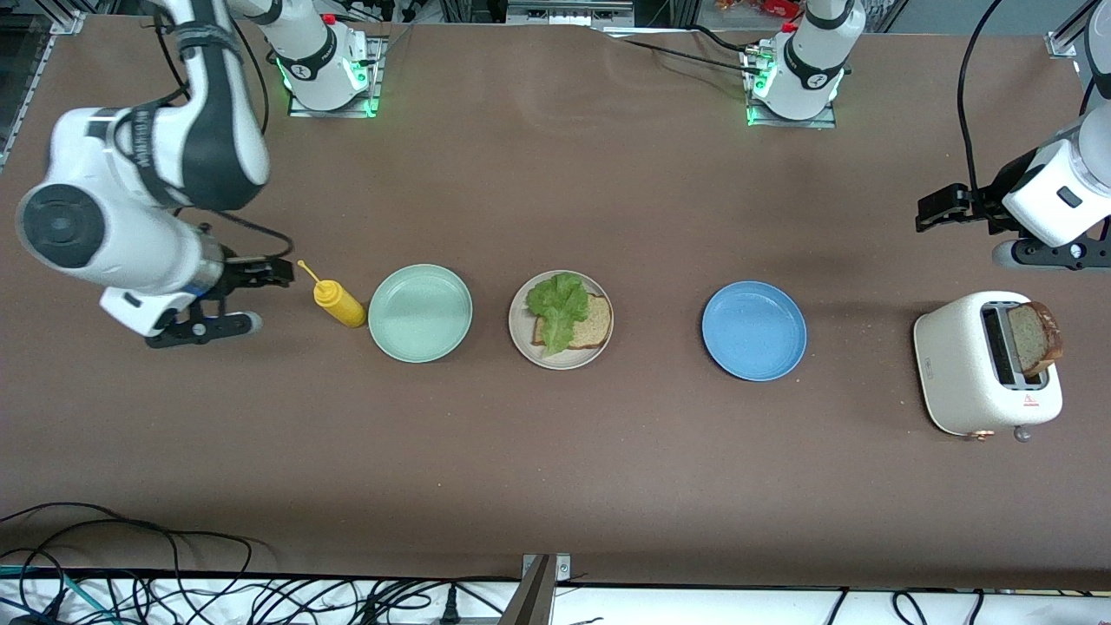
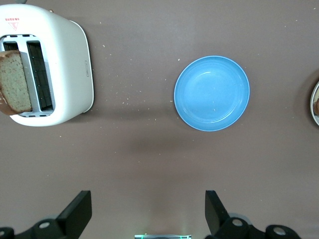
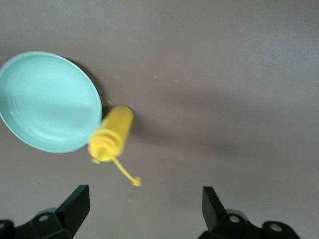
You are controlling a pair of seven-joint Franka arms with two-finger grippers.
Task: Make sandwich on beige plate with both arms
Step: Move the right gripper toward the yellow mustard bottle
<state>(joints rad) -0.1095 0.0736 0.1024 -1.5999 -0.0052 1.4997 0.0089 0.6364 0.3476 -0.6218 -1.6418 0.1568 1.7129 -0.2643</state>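
Note:
The beige plate [image 1: 528, 341] sits mid-table and holds one brown bread slice [image 1: 592, 327] with a ruffled lettuce leaf [image 1: 560, 308] on top. A second bread slice [image 1: 1035, 337] stands in a slot of the white toaster [image 1: 959, 365]; it also shows in the left wrist view [image 2: 15, 82]. My left gripper [image 1: 933, 211] is open and empty over bare table near the toaster; its jaws stand wide apart in the left wrist view [image 2: 148, 211]. My right gripper [image 1: 279, 273] is open and empty high above the table, short of the yellow bottle, as in the right wrist view [image 3: 144, 206].
A yellow squeeze bottle [image 1: 338, 302] lies beside a mint-green plate [image 1: 420, 312], toward the right arm's end. A blue plate [image 1: 753, 330] sits between the beige plate and the toaster. Cables run along the table edge nearest the front camera.

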